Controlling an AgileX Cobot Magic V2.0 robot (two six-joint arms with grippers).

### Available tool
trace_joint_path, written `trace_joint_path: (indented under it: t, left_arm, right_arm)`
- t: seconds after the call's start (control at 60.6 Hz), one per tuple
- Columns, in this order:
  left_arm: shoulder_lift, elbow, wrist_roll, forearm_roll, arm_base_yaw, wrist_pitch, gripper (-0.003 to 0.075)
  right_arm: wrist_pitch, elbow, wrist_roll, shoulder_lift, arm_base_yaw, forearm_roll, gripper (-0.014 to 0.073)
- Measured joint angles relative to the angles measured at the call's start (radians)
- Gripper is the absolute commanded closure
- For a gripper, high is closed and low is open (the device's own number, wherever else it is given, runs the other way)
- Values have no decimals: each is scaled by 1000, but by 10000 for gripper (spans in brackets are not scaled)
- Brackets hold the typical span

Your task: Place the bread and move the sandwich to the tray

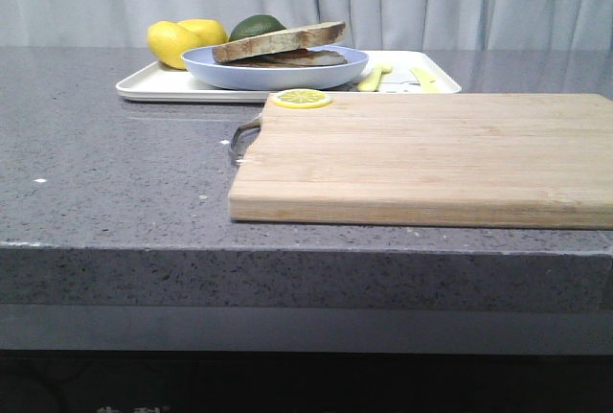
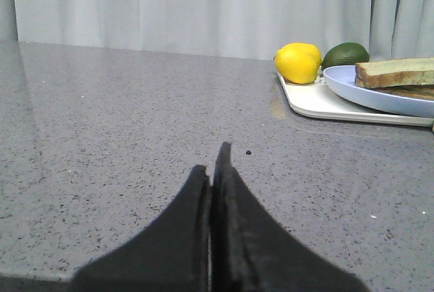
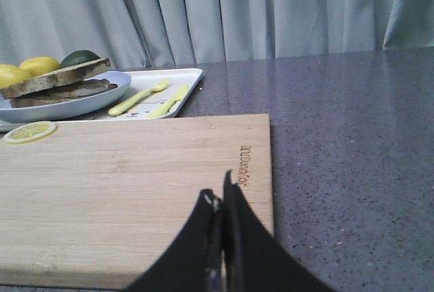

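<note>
The bread (image 1: 278,41) lies tilted on top of the sandwich (image 1: 292,59) in the pale-blue plate (image 1: 273,75). The plate stands on the white tray (image 1: 158,85) at the back of the counter. In the left wrist view the bread (image 2: 397,72), plate (image 2: 366,92) and tray (image 2: 319,103) sit far off to one side, and my left gripper (image 2: 212,160) is shut and empty over bare grey counter. My right gripper (image 3: 217,185) is shut and empty above the wooden cutting board (image 3: 135,190) near its edge, far from the plate (image 3: 68,108). Neither gripper shows in the front view.
Two lemons (image 1: 182,41) and a dark green lime (image 1: 257,26) sit on the tray behind the plate. A yellow fork (image 1: 375,76) and knife lie on the tray's right part. A lemon slice (image 1: 301,99) rests on the cutting board (image 1: 431,154), whose metal handle points left.
</note>
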Motion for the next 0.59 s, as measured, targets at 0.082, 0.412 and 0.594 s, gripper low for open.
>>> trace_joint_path:
  t: [0.082,0.412,0.594]
  left_arm:
    - [0,0,0,0,0,0,741]
    - [0,0,0,0,0,0,741]
    - [0,0,0,0,0,0,741]
  right_arm:
    - [0,0,0,0,0,0,657]
    - [0,0,0,0,0,0,657]
    - [15,0,0,0,0,0,657]
